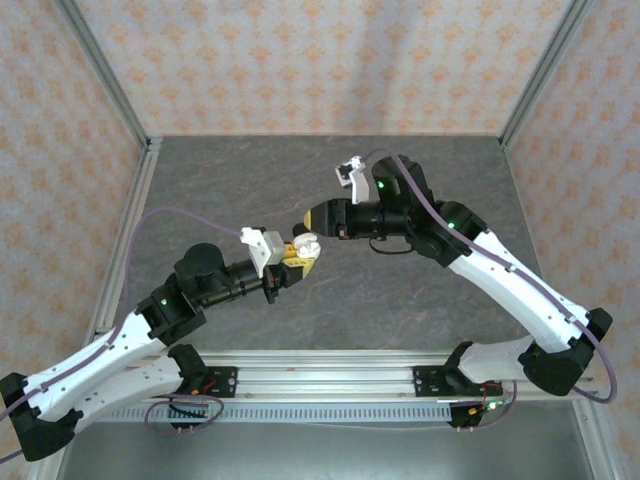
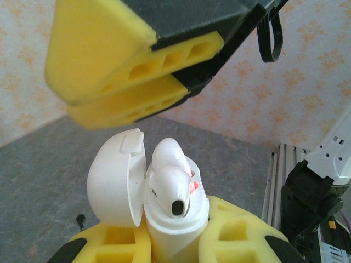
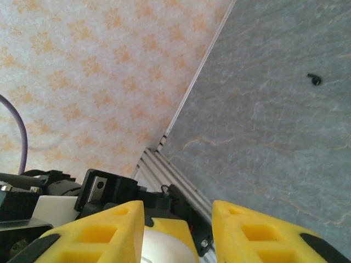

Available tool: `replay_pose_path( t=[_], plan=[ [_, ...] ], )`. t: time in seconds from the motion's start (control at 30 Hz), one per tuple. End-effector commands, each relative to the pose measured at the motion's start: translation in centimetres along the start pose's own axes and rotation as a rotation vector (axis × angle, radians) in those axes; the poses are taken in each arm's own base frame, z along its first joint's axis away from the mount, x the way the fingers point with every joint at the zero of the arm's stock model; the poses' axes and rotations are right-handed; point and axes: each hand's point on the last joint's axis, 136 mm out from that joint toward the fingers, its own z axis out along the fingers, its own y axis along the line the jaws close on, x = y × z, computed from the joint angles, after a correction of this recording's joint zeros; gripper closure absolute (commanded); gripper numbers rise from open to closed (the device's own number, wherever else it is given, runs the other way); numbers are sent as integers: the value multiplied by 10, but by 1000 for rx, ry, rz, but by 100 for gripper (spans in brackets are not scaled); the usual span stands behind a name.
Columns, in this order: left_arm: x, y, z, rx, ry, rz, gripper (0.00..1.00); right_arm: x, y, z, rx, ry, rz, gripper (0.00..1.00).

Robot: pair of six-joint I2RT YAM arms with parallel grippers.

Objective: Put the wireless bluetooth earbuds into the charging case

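My left claw (image 1: 297,256) is clamped on the base of the open white charging case (image 2: 116,176) near mid-surface. The lid is swung to 12 o'clock and two white earbuds (image 2: 173,190) poke out of the top. My right claw (image 1: 314,216) hovers just at 1 o'clock of it, jaws partly apart, close above the lid without touching. Open grey surface (image 1: 300,170) runs to the wall (image 1: 330,60) at 12 and the side rails (image 1: 128,240) at 9 and 3.

Top view high from behind, facing down, 2 close wrist views, shared tabletop (image 1: 300,170)
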Motion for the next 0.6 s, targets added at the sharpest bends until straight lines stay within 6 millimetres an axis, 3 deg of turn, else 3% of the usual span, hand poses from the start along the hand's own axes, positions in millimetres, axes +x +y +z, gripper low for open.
replay_pose_path(
  t=[0.0, 0.3, 0.57],
  plan=[
    [-26, -8, 1, 40, -61, 26, 100, 4, 11, 3, -81, 35, 16, 64],
    [-30, -3, 11, 31, -64, 12, 100, 28, 14, -4, -131, 114, 32, 68],
    [-27, 3, 19, 7, -47, -9, 100, 32, 19, -16, -152, 98, 34, 68]
  ],
)
